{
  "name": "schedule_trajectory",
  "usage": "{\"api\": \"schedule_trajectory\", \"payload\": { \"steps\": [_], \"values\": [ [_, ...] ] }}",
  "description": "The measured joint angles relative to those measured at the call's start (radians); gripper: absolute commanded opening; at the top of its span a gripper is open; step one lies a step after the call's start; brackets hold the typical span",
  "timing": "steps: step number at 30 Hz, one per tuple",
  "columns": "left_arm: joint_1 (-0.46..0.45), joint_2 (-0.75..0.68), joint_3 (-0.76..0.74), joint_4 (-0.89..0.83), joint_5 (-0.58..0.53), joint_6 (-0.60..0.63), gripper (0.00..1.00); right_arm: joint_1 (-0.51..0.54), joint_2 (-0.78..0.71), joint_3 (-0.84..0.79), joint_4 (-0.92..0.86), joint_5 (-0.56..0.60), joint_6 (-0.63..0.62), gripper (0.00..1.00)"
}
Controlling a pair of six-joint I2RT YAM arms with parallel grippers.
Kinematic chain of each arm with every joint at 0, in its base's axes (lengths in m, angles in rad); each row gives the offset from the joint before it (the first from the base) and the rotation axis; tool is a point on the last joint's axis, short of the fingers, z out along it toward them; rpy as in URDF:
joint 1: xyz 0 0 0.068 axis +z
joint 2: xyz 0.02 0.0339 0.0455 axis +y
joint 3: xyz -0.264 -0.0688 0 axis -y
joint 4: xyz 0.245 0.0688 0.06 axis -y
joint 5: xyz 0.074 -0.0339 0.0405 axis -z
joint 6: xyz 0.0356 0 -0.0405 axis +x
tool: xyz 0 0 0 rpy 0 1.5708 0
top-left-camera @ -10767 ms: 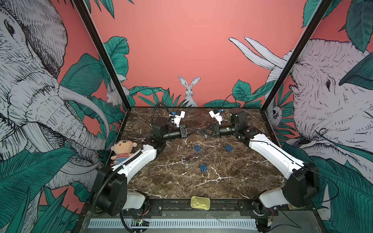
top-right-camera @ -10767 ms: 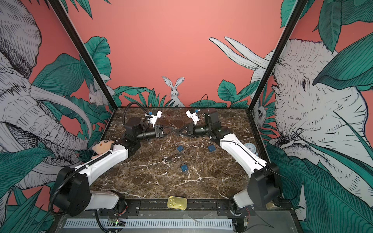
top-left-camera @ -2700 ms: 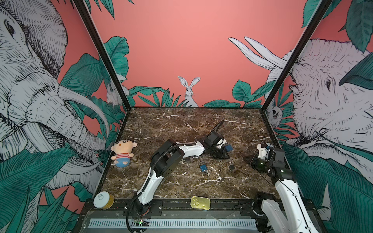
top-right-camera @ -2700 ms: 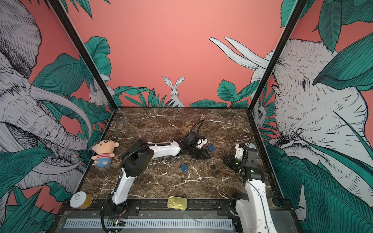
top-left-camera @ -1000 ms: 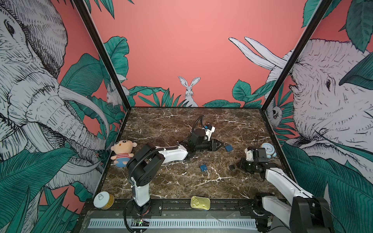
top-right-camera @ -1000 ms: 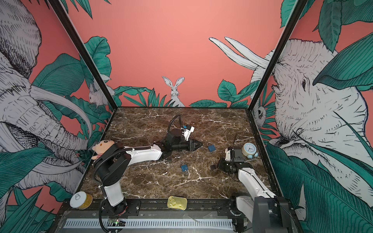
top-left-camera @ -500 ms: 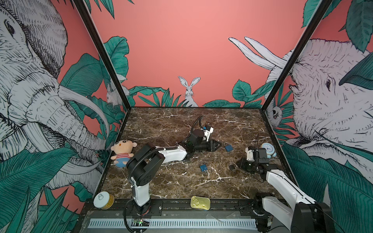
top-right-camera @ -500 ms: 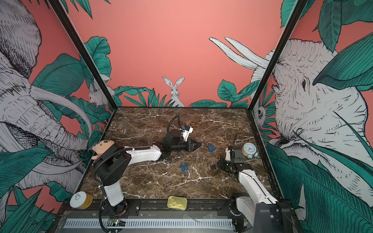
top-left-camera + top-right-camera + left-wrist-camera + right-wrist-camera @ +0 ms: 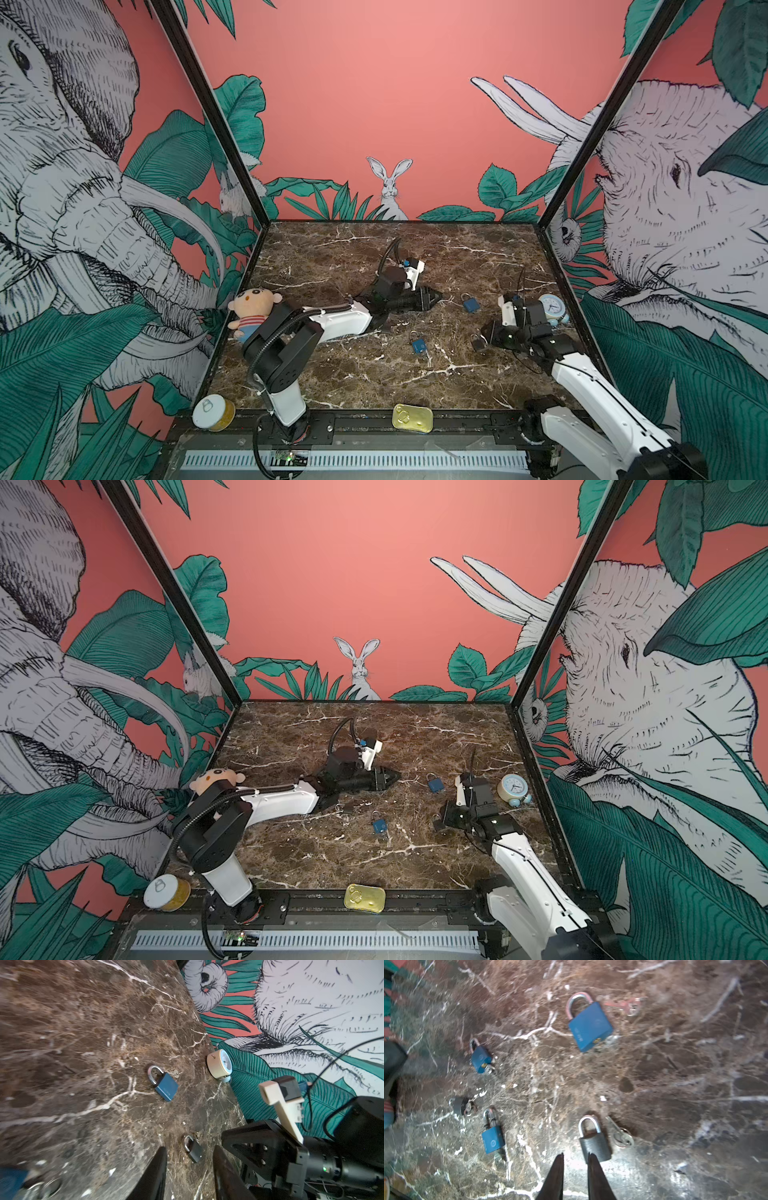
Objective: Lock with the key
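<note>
A grey padlock point(image 9: 595, 1145) lies flat on the marble with a key point(image 9: 620, 1136) loose beside it. My right gripper point(image 9: 575, 1155) hovers low just in front of its body, jaws a narrow gap apart and empty. In both top views that padlock point(image 9: 478, 343) sits right at the right gripper point(image 9: 489, 332). My left gripper point(image 9: 190, 1148) is open and empty, pointing at the grey padlock point(image 9: 193, 1151) from the table's middle point(image 9: 436, 297). A larger blue padlock point(image 9: 166, 1086) lies farther back with its own key point(image 9: 175, 1073).
A small blue padlock point(image 9: 418, 345) lies mid-table, and more padlocks point(image 9: 480, 1061) lie near the left arm. An alarm clock point(image 9: 550, 307) stands by the right wall and a plush doll point(image 9: 253, 307) by the left. A round can point(image 9: 212, 413) and a flat tin point(image 9: 412, 417) rest on the front rail.
Both arms have moved over the last second. The right gripper's jaws have parted a little beside the grey padlock.
</note>
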Motion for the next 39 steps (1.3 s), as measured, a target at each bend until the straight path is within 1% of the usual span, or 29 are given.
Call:
{"api": "schedule_trajectory", "payload": {
  "steps": [4, 8, 12, 14, 19, 22, 24, 28, 30, 31, 39],
  "values": [
    [0.045, -0.108, -0.046, -0.121, -0.056, 0.046, 0.39, 0.155, 0.042, 0.052, -0.021, 0.085, 0.016, 0.21],
    [0.066, -0.246, -0.065, -0.296, -0.153, 0.12, 0.41, 0.344, 0.148, 0.141, -0.046, 0.202, 0.022, 0.21],
    [0.095, -0.364, -0.089, -0.434, -0.211, 0.168, 0.41, 0.487, 0.259, 0.207, -0.04, 0.296, 0.035, 0.22],
    [0.137, -0.414, -0.122, -0.487, -0.219, 0.175, 0.41, 0.552, 0.336, 0.239, -0.033, 0.333, 0.047, 0.25],
    [0.261, -0.537, -0.243, -0.579, -0.222, 0.169, 0.43, 0.676, 0.539, 0.349, -0.02, 0.381, 0.058, 0.32],
    [0.32, -0.606, -0.297, -0.611, -0.217, 0.154, 0.43, 0.714, 0.627, 0.409, -0.01, 0.39, 0.06, 0.37],
    [0.34, -0.643, -0.319, -0.62, -0.212, 0.145, 0.43, 0.722, 0.662, 0.432, 0.003, 0.39, 0.064, 0.4],
    [0.357, -0.684, -0.346, -0.624, -0.209, 0.129, 0.45, 0.724, 0.714, 0.469, 0.007, 0.39, 0.071, 0.43],
    [0.36, -0.693, -0.361, -0.623, -0.206, 0.123, 0.45, 0.726, 0.737, 0.485, 0.007, 0.391, 0.073, 0.49],
    [0.364, -0.694, -0.37, -0.621, -0.203, 0.119, 0.45, 0.729, 0.749, 0.49, 0.006, 0.39, 0.076, 0.5],
    [0.383, -0.681, -0.39, -0.614, -0.183, 0.107, 0.46, 0.749, 0.798, 0.493, -0.005, 0.39, 0.082, 0.5]
  ]
}}
